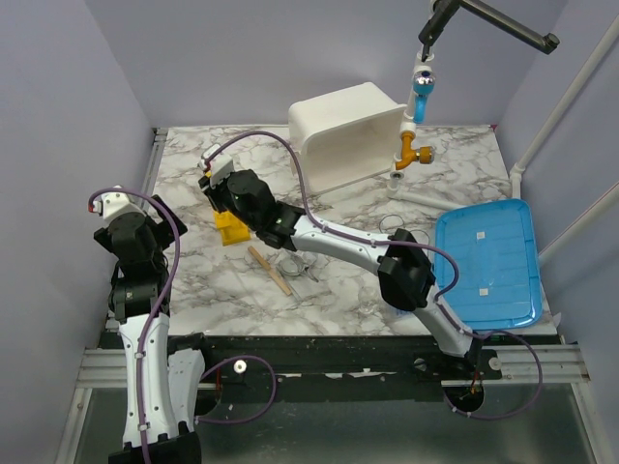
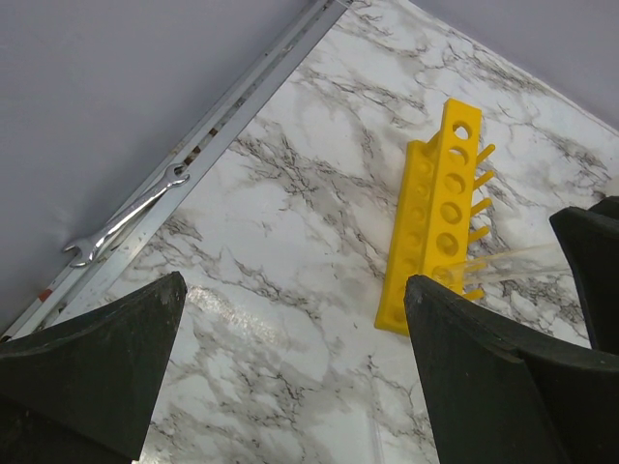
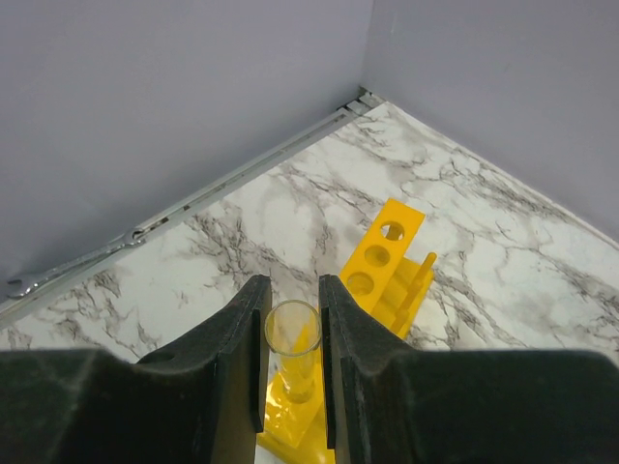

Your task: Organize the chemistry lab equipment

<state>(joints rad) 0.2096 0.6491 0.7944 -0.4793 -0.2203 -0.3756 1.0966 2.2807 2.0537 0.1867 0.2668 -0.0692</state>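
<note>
The yellow holed tube rack (image 1: 230, 228) lies on the marble table at left of centre. My right gripper (image 1: 228, 198) reaches across over it, shut on a clear glass test tube (image 3: 292, 333) held upright, its lower end in the near end of the rack (image 3: 382, 256). The left wrist view shows the rack (image 2: 435, 208) with the tube (image 2: 522, 259) at its near end. My left gripper (image 2: 290, 387) is open and empty, above bare table left of the rack. A tan wooden stick (image 1: 269, 270) and silver tongs (image 1: 302, 267) lie just right of the rack. The plastic bag is not visible.
A white bin (image 1: 348, 130) lies tipped at the back centre. A blue tray (image 1: 486, 264) sits at the right edge. Clear glassware (image 1: 392, 224) lies right of centre. A stand with a blue and orange fitting (image 1: 416, 145) rises at the back right. A wrench (image 2: 126, 217) rests on the left rail.
</note>
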